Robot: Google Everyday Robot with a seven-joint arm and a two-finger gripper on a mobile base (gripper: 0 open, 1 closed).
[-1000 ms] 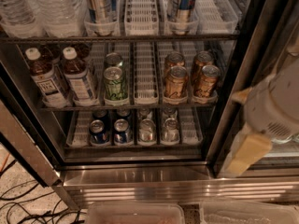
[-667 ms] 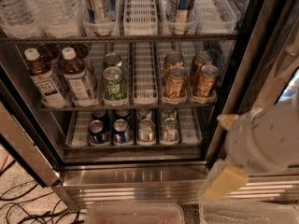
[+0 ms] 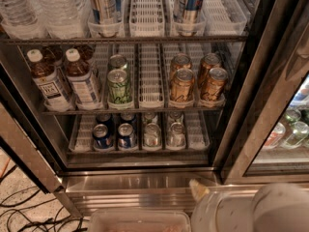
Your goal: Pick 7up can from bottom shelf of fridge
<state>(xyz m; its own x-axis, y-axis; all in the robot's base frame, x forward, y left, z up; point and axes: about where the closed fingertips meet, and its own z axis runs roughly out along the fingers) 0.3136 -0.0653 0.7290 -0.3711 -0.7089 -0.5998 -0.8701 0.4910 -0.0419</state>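
My gripper [image 3: 198, 190] sits low by the fridge's [image 3: 140, 183] stainless base, right of centre; I cannot tell whether it is open or closed. The 7up can [image 3: 152, 135], probably the silvery one just beside the blue cans [image 3: 126, 135], stands at the bottom shelf's [image 3: 197, 129] front edge, up and left of the gripper, long axis vertical, top upward.

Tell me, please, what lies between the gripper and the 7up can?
In the camera view, only the fridge's steel base and the bottom shelf's front edge separate the gripper, low at the right, from the 7up can.
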